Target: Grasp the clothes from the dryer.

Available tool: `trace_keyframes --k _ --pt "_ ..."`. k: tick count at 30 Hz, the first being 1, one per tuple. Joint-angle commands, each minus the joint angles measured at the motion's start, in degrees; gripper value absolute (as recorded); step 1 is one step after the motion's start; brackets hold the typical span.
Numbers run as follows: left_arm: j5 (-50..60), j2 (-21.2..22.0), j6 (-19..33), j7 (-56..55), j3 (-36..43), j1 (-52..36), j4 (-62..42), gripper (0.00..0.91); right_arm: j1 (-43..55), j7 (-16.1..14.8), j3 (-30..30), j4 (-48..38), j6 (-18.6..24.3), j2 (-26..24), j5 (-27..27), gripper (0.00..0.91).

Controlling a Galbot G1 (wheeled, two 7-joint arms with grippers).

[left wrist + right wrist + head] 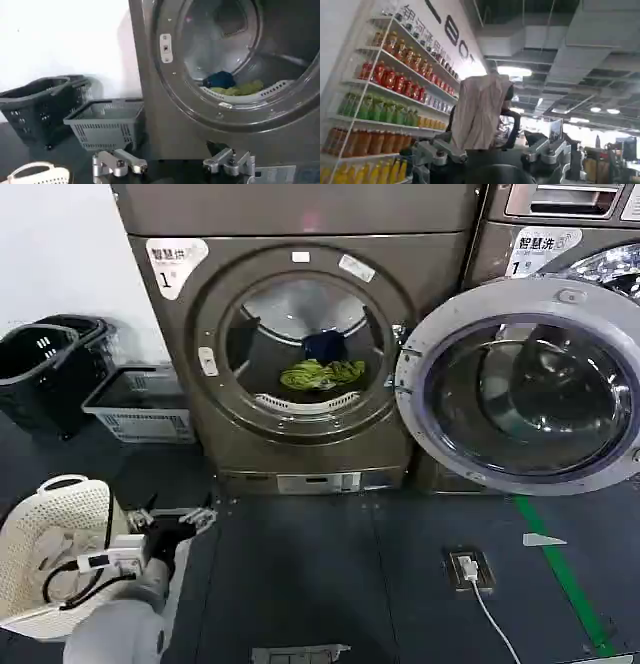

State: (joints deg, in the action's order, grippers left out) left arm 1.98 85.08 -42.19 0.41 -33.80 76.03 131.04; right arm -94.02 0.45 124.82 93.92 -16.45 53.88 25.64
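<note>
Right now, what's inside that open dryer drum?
Inside the dryer lie the clothes: a yellow-green piece in front, with a dark blue piece behind it. Whatever lies beneath them is hidden.

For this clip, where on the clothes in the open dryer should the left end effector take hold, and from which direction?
Probably the bunched top of the yellow-green piece of the clothes, entering straight through the front of the dryer mouth. It lies loose on the drum floor near the lip, with the dark blue piece behind. The open left end effector hangs low by the white basket.
</note>
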Motion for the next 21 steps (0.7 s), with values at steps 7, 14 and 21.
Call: trace_keyframes --k 7,14,21 --pt "0.5 0.0 -2.8 0.0 0.5 0.6 0.5 0.907 0.3 2.2 -1.2 -2.0 4.7 0.0 -0.3 0.907" --pt "0.5 0.0 -2.8 -0.1 0.4 0.6 0.3 0.907 0.4 2.5 -1.1 -2.3 4.5 -0.1 0.1 0.907" --pt "0.5 0.2 -2.8 -0.1 0.8 0.3 0.1 0.907 0.3 2.3 -0.8 -2.8 4.5 -0.3 0.2 0.907"
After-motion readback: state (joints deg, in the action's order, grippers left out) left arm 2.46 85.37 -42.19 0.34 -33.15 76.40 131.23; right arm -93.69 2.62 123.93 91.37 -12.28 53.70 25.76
